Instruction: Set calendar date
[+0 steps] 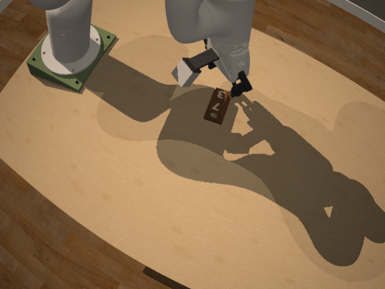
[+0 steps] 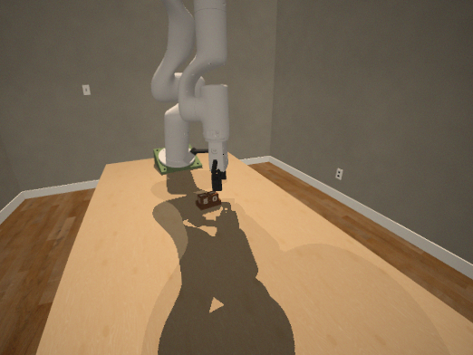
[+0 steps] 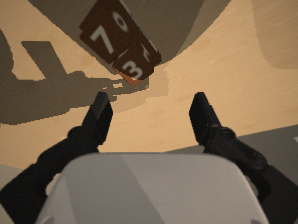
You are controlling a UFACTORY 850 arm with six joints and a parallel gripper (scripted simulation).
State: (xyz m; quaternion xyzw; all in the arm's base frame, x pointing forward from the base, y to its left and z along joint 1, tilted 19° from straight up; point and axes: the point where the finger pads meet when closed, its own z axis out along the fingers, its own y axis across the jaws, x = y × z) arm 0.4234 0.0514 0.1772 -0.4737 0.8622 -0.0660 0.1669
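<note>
The dark brown calendar tray sits on the table with two dark cubes side by side in it. In the wrist view the left cube (image 3: 104, 35) shows a white 7 on top and the right cube (image 3: 135, 63) shows a 3. The tray also shows small in the exterior view (image 2: 207, 199). An orange edge shows at the tray's end by the 3 cube (image 3: 129, 79). My gripper (image 3: 150, 102) (image 1: 240, 88) is open and empty, hanging just above the table beside that end of the tray. Its left finger is close to the 3 cube, not touching.
The arm's green base plate (image 1: 71, 59) stands at the table's far left corner. The arm casts large shadows across the table. Wooden floor surrounds the table.
</note>
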